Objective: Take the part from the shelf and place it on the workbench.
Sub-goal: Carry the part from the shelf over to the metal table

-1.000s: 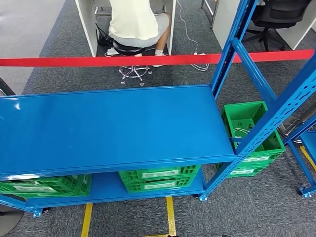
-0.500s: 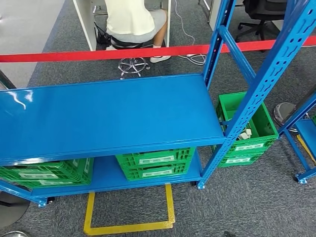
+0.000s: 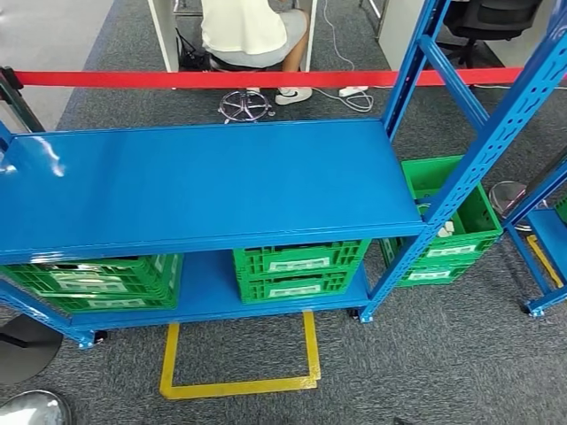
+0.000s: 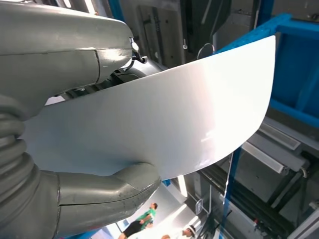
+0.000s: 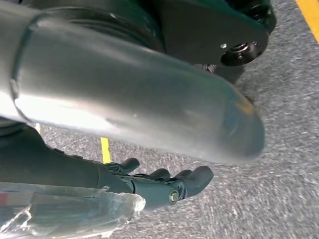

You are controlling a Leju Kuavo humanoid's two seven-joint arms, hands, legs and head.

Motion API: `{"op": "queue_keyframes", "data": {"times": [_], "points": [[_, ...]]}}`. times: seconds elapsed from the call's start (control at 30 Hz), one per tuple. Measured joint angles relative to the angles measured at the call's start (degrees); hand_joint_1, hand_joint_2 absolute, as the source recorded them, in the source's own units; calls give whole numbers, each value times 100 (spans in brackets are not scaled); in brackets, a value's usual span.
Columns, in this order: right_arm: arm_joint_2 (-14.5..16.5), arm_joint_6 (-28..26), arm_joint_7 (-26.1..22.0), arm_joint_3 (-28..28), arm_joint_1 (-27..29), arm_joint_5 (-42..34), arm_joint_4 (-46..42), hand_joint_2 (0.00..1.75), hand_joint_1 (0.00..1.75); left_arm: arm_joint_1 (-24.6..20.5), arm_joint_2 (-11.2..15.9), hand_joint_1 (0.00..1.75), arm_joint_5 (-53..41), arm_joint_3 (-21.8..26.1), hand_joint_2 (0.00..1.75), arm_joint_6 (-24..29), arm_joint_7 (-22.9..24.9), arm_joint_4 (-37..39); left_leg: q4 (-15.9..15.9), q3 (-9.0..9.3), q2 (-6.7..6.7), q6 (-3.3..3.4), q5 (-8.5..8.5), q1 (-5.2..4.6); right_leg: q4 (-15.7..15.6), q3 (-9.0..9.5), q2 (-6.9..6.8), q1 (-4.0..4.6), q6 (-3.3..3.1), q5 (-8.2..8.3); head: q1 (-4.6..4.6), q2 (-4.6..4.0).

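1. In front of the robot stood the blue shelf (image 3: 200,190), its top board bare, with green crates (image 3: 298,270) on the lower board and another green crate (image 3: 462,226) on the floor to the right.
2. Compared with a second earlier, the whole head view had shifted: the shelf sat slightly differently in frame and a yellow floor marking (image 3: 237,385) had come fully into sight near the robot. That reads as the camera moving, not the things.
3. The left hand (image 4: 75,149) clamped a white curved part (image 4: 169,119) between its thick thumb and the fingers (image 4: 68,50) on the other side.
4. The right hand (image 5: 161,186) hung over grey carpet, its dark fingers stretched out and holding nothing.
5. Judgement: with the part already in the left hand, the pick looked done, and the shifting view suggested the robot was repositioning; the placing on the workbench was not yet done.
6. Far beyond a red tape (image 3: 267,78), a person (image 3: 247,31) sat on a stool.
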Motion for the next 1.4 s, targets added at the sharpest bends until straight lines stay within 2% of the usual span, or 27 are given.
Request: {"op": "queue_keyframes", "data": {"times": [0.03, 0.1, 0.13, 0.17, 0.23, 0.3, 0.33, 0.4, 0.47, 0.5, 0.53, 0.57, 0.63, 0.7, 0.73, 0.8, 0.83, 0.87, 0.97, 1.0, 1.07, 1.1, 1.17, 1.23, 1.3, 1.33, 1.4], "points": [[0, 0, -4, 0, -1, 1, 0, 0, 0, 0, 1, 175, 4, 2, 175, 0, 0, 0, 2, -73, 0, 11, 59, -30, -24, 123, 1, 20, -44, 102, -1, 0], [0, -1, -10, 0, -13, 6, 0, 0, 0, -2, 3, 175, 8, 4, 175, 0, 0, 0, 5, -195, -6, 22, 170, -80, -635, 642, 2, 94, -192, 389, -2, 0], [-2, -1, -12, 1, -26, 9, -1, 0, 0, -2, 3, 175, 8, 4, 175, 1, 0, 0, 5, -238, -7, 16, 222, -100, -1096, 970, -1, 132, -280, 422, -7, 0], [-3, -2, -15, 1, -41, 13, -1, 0, 0, -4, 6, 175, 8, 4, 175, 1, 0, 0, 1, -263, -3, -1, 271, -104, -1467, 1219, -2, 163, -323, 395, -8, 0], [-3, -5, -16, 2, -56, 15, -1, 0, 0, -14, 13, 175, 8, 3, 175, 1, 0, 0, -20, -284, 9, -60, 372, -82, -1841, 1404, 3, 205, -336, 323, 1, 0], [7, -7, -11, 1, -45, 15, 1, 0, 0, -17, 21, 175, 8, 2, 175, 0, 0, 0, -31, -308, 4, -131, 399, -61, -1897, 1319, -1, 202, -318, 443, 17, 0], [12, -9, -8, 1, -43, 15, 2, 0, 0, -13, 25, 175, 8, 3, 175, 1, 0, 0, 31, -340, -4, -165, 273, -58, -1919, 1269, -11, 184, -334, 517, 14, 0], [21, -12, -6, -1, -44, 16, 4, 0, 0, -11, 32, 175, 7, 2, 175, 1, 0, 0, 473, -467, -18, -233, -276, -42, -1941, 1142, -28, 152, -364, 673, -7, 0], [26, -11, -5, -1, -43, 17, 4, 0, 0, -15, 36, 175, 5, 1, 175, 1, 0, 0, 1213, -610, -18, -293, -756, -19, -1925, 972, -31, 144, -363, 825, -21, 0], [29, -10, -4, -1, -42, 17, 4, 0, 0, -16, 36, 175, 5, 0, 175, 1, 0, 0, 1489, -623, -17, -317, -802, -8, -1907, 876, -34, 139, -350, 900, -19, 0], [32, -9, -3, -1, -41, 17, 4, 0, 0, -16, 36, 175, 6, 0, 175, 1, 0, 0, 1598, -558, -17, -338, -707, 1, -1879, 759, -37, 129, -333, 969, -20, 0], [35, -9, -2, -1, -40, 17, 4, 0, 0, -16, 37, 175, 5, 0, 175, 1, 0, 0, 1511, -403, -17, -360, -533, 13, -1843, 645, -39, 114, -312, 1032, -20, 0], [39, -10, 2, -1, -45, 19, 3, 0, 0, -23, 39, 175, 4, 0, 175, 1, 0, 0, 836, 154, -19, -415, -330, 52, -1751, 441, -34, 98, -255, 1136, -26, 0], [39, -14, 7, -1, -49, 24, -1, 0, 0, -37, 45, 175, 2, -1, 175, 1, 0, 0, 105, 625, -26, -363, -456, 63, -1678, 301, -24, 111, -189, 1247, -27, 0], [39, -16, 9, -1, -45, 26, -2, 0, 0, -41, 50, 175, 1, 0, 175, 1, 0, 0, -82, 713, -29, -304, -524, 49, -1668, 261, -20, 115, -164, 1306, -28, 0], [39, -17, 13, -1, -20, 30, -1, 0, 0, -39, 59, 175, 3, 2, 175, 0, 0, 0, -115, 641, -17, -161, -483, 28, -1678, 223, -17, 93, -120, 1389, -27, 0], [39, -17, 16, -1, -4, 32, -1, 0, 0, -37, 64, 175, 4, 2, 175, 1, 0, 0, -108, 591, -9, -100, -431, 24, -1632, 192, -16, 78, -94, 1302, -22, 0], [40, -16, 18, -1, 9, 35, 0, 0, 0, -37, 68, 175, 4, 3, 175, 1, 0, 0, -107, 529, 0, -46, -369, 25, -1482, 136, -15, 68, -64, 1100, -13, 0], [42, -11, 20, -1, 3, 44, 0, 0, 0, -33, 74, 175, 5, 5, 175, 1, 0, 0, -103, 282, 5, 26, -153, 10, -449, -103, -15, 60, -9, 231, 19, 0], [42, -10, 19, -1, -4, 45, 0, 0, 0, -32, 74, 175, 5, 5, 175, 1, 0, 0, -99, 182, 5, 29, -75, 1, -130, -124, -15, 60, -10, 116, 22, 0], [42, -9, 17, -1, -10, 49, 0, 0, 0, -29, 76, 175, 5, 5, 175, 1, 0, 0, -92, -19, 5, 20, 81, -16, 5, 89, -14, 63, -37, 280, 22, 0], [42, -9, 17, -1, -13, 54, 0, 0, 0, -26, 77, 175, 5, 7, 175, 1, 0, 0, -91, -106, 4, 9, 154, -20, -227, 344, -12, 67, -62, 450, 20, 0], [42, -14, 15, -1, -32, 66, 0, 0, 0, -18, 79, 175, 6, 16, 175, 1, 0, 0, -85, -235, 2, -31, 288, -25, -1123, 1053, -5, 88, -121, 510, 24, 0], [42, -19, 16, 1, -60, 78, 0, 0, 0, -5, 80, 175, 9, 35, 175, 2, 0, 0, -94, -291, 7, -91, 421, -21, -1822, 1480, 6, 117, -146, 338, 29, 0], [43, -22, 25, 2, -61, 85, 1, 0, 0, 10, 82, 175, 15, 48, 175, 2, 0, 0, -118, -314, 10, -165, 528, -9, -1959, 1470, 5, 130, -185, 345, 39, 0], [43, -24, 30, 2, -54, 87, 2, 0, 0, 22, 84, 175, 22, 51, 175, 2, 0, 0, -99, -340, 7, -200, 483, 0, -1959, 1419, -4, 127, -229, 401, 47, 0], [44, -28, 38, 2, -44, 90, 4, 0, 0, 50, 86, 175, 38, 59, 175, 2, 3, 0, 210, -456, 0, -260, 42, 6, -1964, 1272, -26, 109, -321, 551, 18, 0]]}}
